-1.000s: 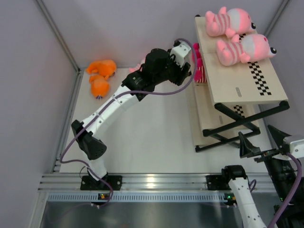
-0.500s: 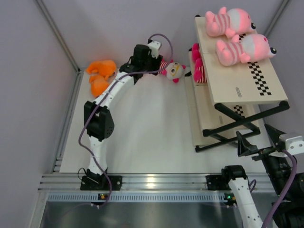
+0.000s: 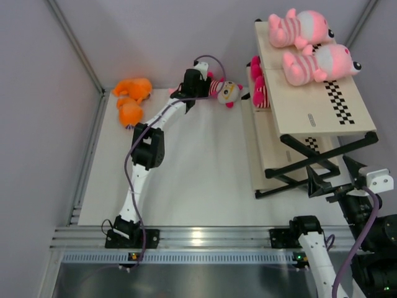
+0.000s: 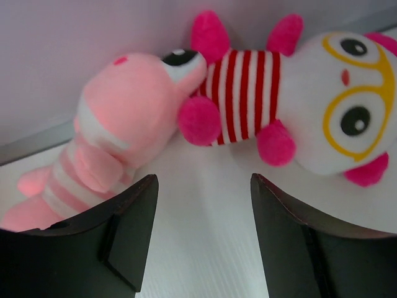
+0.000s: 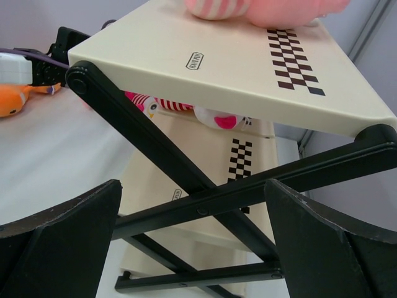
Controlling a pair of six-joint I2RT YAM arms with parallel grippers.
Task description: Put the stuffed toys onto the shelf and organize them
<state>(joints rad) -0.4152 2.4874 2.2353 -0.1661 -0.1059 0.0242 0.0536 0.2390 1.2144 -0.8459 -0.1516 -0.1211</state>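
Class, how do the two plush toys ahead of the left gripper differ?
The pale-pink toy has faint white bands; the hot-pink toy, bold red stripes. The hot-pink toy's face is white with yellow glasses; the pale-pink toy's is pink with a white muzzle. Both lie touching each other.

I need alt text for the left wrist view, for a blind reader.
The open left gripper hovers empty over the white table. Ahead of it, at the wall, a pale-pink striped toy lies touching a hot-pink toy that has a white face, yellow glasses and a red-striped body.
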